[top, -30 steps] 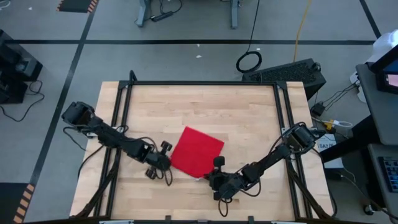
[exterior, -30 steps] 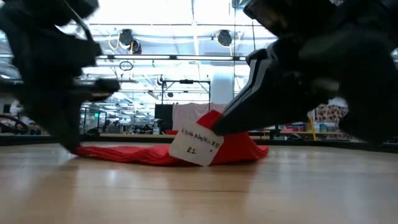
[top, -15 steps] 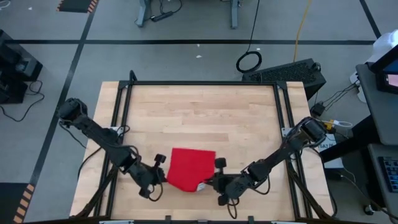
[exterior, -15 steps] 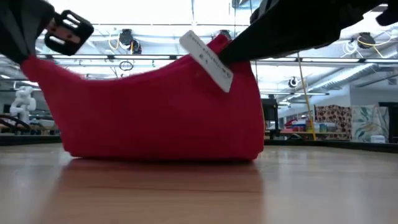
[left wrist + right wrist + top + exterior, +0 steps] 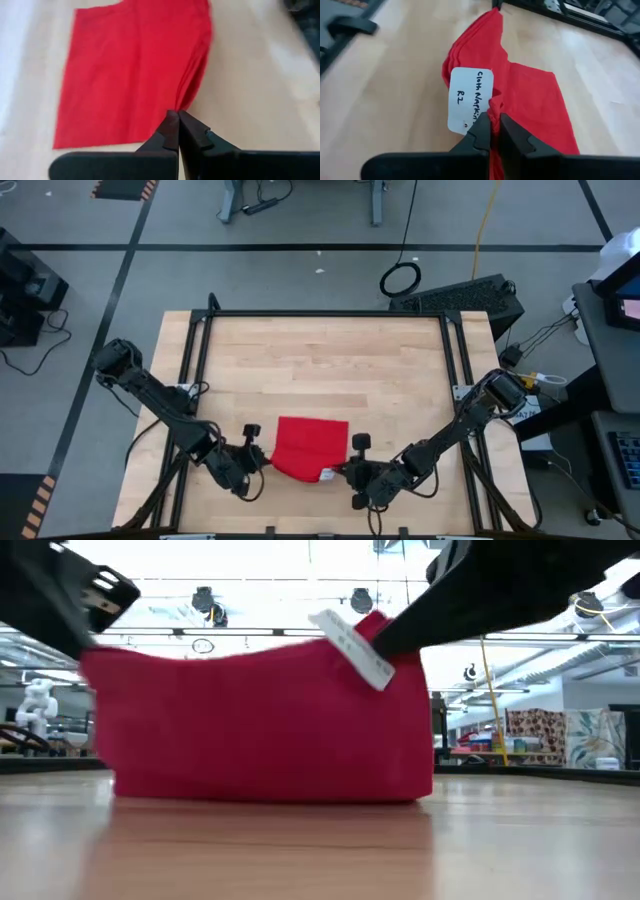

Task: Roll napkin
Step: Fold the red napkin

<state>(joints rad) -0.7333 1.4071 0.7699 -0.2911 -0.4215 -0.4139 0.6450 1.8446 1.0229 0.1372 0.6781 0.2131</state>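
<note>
Red napkin (image 5: 310, 445) lifted near the table's (image 5: 320, 360) front edge, its corners pinched by left gripper (image 5: 262, 462) and right gripper (image 5: 340, 470)

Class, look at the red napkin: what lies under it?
Under the napkin shows only the wooden table. Both jaws pinch its near edge up; whatever sits beneath the draped cloth stays covered.

Setting: robotics lab or industrial test hall. Evidence: butcher-block table (image 5: 320, 370) in a black metal frame (image 5: 325, 313); grey floor with black tape lines (image 5: 300, 247); coiled cable (image 5: 400, 278) off the table's far edge; high ceiling with hanging lights (image 5: 203, 598); white humanoid figure (image 5: 38, 705) behind
</note>
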